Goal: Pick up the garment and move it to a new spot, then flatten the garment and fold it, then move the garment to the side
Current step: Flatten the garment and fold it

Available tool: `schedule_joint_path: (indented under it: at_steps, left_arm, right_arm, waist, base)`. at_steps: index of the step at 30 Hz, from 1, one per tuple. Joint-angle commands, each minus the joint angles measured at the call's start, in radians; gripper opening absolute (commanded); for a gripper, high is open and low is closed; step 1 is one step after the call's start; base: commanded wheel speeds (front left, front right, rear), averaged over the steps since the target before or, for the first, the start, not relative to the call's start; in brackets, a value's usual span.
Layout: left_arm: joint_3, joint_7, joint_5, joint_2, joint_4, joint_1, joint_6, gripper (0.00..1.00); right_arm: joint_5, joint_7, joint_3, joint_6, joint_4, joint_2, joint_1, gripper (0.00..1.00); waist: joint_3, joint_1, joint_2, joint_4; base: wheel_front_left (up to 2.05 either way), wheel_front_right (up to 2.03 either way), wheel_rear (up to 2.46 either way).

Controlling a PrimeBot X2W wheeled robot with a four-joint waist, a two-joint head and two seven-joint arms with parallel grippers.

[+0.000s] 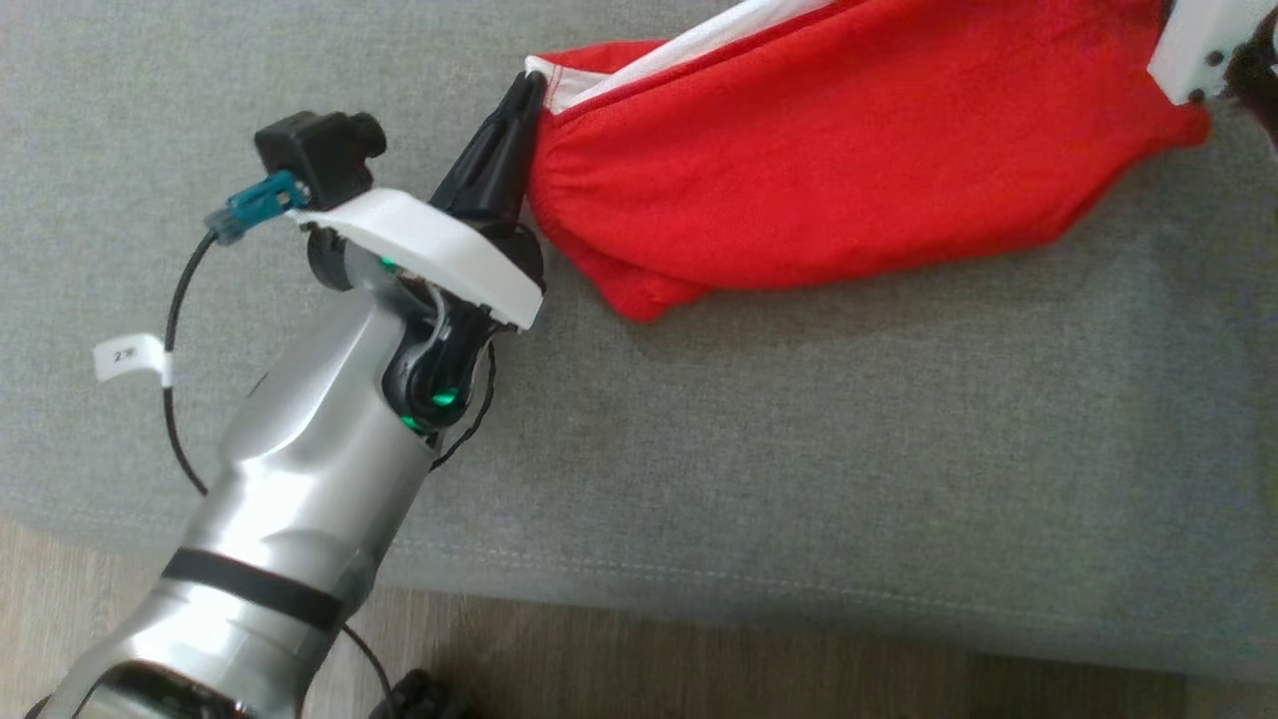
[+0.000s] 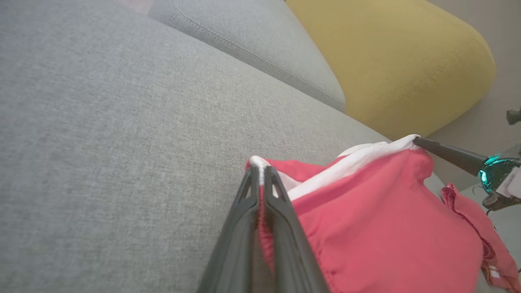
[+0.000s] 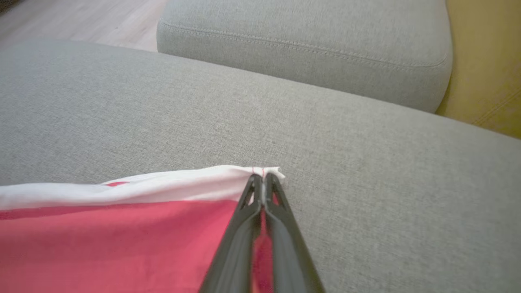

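Head view: left end effector (image 1: pixel 526 95) and right end effector (image 3: pixel 263 181) each grip the garment (image 1: pixel 849 170) over the sofa (image 1: pixel 799 449); flattening and folding remain.

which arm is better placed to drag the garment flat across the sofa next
Probably left. The left tool is shut on a white-trimmed corner of the red garment, with wide bare grey cushion beside it. The right tool pinches the other corner too, but sits nearer the yellow cushion, with less room.
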Motion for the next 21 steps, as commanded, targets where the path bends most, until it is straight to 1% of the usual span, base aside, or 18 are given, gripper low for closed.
schedule_joint_path:
  at_steps: [1,2,3,4,5,8,10,11,13,14,15,16,17,21]
  left_arm:
    - [0.019,-0.012,0.006,0.016,-0.004,-0.037,0.0,0.0]
    - [0.012,-0.013,0.003,0.013,0.005,-0.044,0.0,0.0]
    - [0.004,-0.015,-0.001,0.011,0.013,-0.048,0.0,0.16]
    - [-0.005,-0.016,-0.004,0.009,0.02,-0.051,0.0,0.84]
    - [-0.011,-0.017,-0.008,0.009,0.025,-0.052,0.0,1.0]
    - [-0.015,-0.021,0.005,0.019,0.034,-0.046,0.0,1.0]
    - [0.023,-0.021,0.038,0.028,0.02,-0.03,0.001,1.0]
    - [0.054,-0.022,0.065,0.031,0.002,-0.015,0.008,1.0]
    - [0.119,-0.022,0.144,0.036,-0.053,0.027,0.037,1.0]
    - [0.157,-0.022,0.192,0.036,-0.093,0.056,0.059,1.0]
    - [0.157,-0.022,0.192,0.036,-0.093,0.056,0.059,1.0]
    - [0.222,-0.022,0.295,0.033,-0.179,0.129,0.1,1.0]
    - [0.222,-0.022,0.295,0.033,-0.179,0.129,0.1,1.0]
    - [0.316,-0.022,0.505,0.013,-0.364,0.288,0.18,1.0]
  right_arm:
    - [0.002,-0.017,0.012,0.003,0.002,0.022,-0.026,0.0]
    - [0.007,-0.029,0.012,0.003,0.025,0.029,-0.035,0.0]
    - [0.006,-0.046,0.009,0.003,0.047,0.033,-0.043,0.96]
    - [0.003,-0.069,0.011,0.003,0.063,0.038,-0.05,1.0]
    - [0.004,-0.096,0.008,0.003,0.079,0.042,-0.053,1.0]
    - [0.007,-0.177,-0.002,0.003,0.108,0.05,-0.044,1.0]
    - [0.017,-0.239,-0.015,0.003,0.112,0.051,-0.019,1.0]
    - [0.026,-0.268,-0.021,0.003,0.109,0.051,-0.001,1.0]
    - [0.051,-0.315,-0.037,0.003,0.103,0.056,0.048,1.0]
    - [0.064,-0.329,-0.04,0.003,0.097,0.06,0.078,1.0]
    - [0.064,-0.329,-0.04,0.003,0.097,0.06,0.078,1.0]
    - [0.09,-0.356,-0.048,0.003,0.081,0.068,0.141,1.0]
    - [0.09,-0.356,-0.048,0.003,0.081,0.068,0.141,1.0]
    - [0.131,-0.38,-0.072,0.003,0.052,0.072,0.264,1.0]
  waist:
    - [0.009,-0.0001,0.0,0.004]
    - [0.01,-0.0001,0.0,0.004]
    - [0.011,-0.0001,0.0,0.003]
    - [0.01,-0.0001,0.0,0.002]
    - [0.006,-0.0001,0.0,0.0]
    - [-0.017,-0.0001,0.0,-0.008]
    - [-0.041,-0.0001,0.0,-0.014]
    - [-0.053,-0.0001,0.0,-0.018]
    - [-0.079,-0.0001,0.0,-0.025]
    - [-0.093,-0.0001,0.0,-0.029]
    - [-0.093,-0.0001,0.0,-0.029]
    - [-0.121,-0.0001,0.0,-0.037]
    - [-0.121,-0.0001,0.0,-0.037]
    - [-0.17,-0.0001,0.0,-0.032]
  base:
    - [0.0,0.0,0.0]
    - [0.0,0.0,0.0]
    - [0.0,0.0,0.0]
    - [0.0,0.0,0.0]
    - [0.0,0.0,0.0]
    - [0.0,0.0,0.0]
    - [0.0,0.0,0.0]
    - [0.0,0.0,0.0]
    - [0.0,0.0,0.0]
    - [0.0,0.0,0.0]
    - [0.0,0.0,0.0]
    - [0.0,0.0,0.0]
    - [0.0,0.0,0.0]
    - [0.0,0.0,0.0]
